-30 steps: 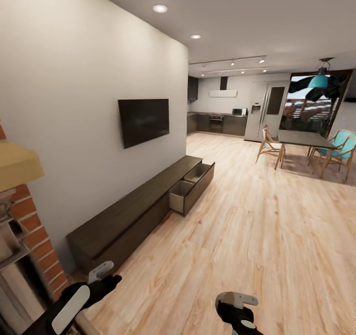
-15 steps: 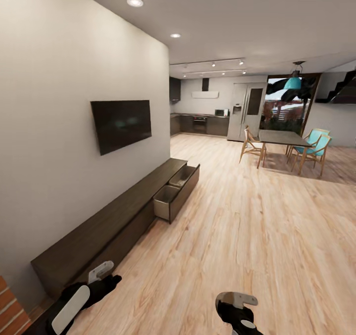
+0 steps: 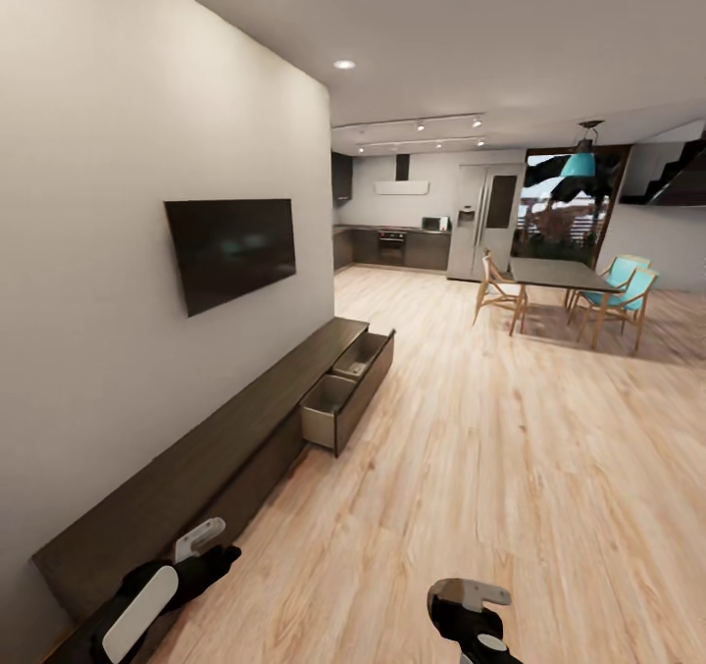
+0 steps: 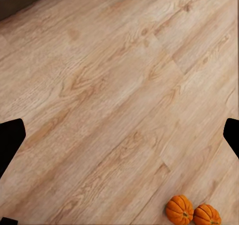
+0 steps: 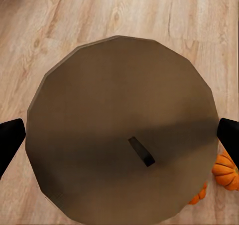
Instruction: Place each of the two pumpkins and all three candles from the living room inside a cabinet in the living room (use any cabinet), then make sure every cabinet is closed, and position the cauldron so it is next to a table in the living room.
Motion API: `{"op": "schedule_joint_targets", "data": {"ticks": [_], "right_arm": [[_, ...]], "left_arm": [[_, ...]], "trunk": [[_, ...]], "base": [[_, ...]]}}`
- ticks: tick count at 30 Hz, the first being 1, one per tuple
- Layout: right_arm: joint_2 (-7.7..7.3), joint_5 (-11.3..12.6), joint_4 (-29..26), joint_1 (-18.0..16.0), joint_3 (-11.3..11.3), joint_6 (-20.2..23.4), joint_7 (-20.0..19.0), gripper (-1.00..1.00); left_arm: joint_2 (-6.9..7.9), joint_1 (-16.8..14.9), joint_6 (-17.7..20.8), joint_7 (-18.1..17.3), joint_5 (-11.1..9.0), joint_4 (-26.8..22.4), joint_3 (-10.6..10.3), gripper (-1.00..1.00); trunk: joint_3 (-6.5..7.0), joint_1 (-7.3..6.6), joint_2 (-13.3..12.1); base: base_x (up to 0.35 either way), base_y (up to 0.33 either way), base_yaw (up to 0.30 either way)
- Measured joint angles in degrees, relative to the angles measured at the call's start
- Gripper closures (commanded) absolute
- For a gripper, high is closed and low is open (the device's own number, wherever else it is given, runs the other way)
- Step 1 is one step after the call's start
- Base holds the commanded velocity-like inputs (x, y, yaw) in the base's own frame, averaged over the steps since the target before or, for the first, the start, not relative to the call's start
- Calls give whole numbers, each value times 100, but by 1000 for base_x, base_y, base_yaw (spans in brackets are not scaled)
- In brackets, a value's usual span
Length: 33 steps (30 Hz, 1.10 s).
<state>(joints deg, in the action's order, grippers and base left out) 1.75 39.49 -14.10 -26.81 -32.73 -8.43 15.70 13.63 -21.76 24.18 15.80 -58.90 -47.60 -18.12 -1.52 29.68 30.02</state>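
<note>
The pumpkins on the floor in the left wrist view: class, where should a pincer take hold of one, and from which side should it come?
Probably from above, closing across the ribbed round body. Both pumpkins sit upright on the wood floor, stems up, touching or nearly so. So put the fingers on the sides that face away from the neighbour, not into the narrow gap between them. The short stem looks too small to hold.
</note>
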Motion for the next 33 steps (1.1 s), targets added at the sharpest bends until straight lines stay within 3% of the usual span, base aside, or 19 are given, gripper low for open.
{"op": "schedule_joint_targets", "data": {"ticks": [8,33], "right_arm": [[1,-13,2,-1,0,0,2,100],[1,-7,4,-1,1,0,8,100]], "left_arm": [[0,1,-1,0,0,-1,-6,-100],[3,2,-4,0,0,7,1,-100]], "trunk": [[0,1,0],[0,1,0]], "base": [[140,88,-189],[173,48,-3]]}}
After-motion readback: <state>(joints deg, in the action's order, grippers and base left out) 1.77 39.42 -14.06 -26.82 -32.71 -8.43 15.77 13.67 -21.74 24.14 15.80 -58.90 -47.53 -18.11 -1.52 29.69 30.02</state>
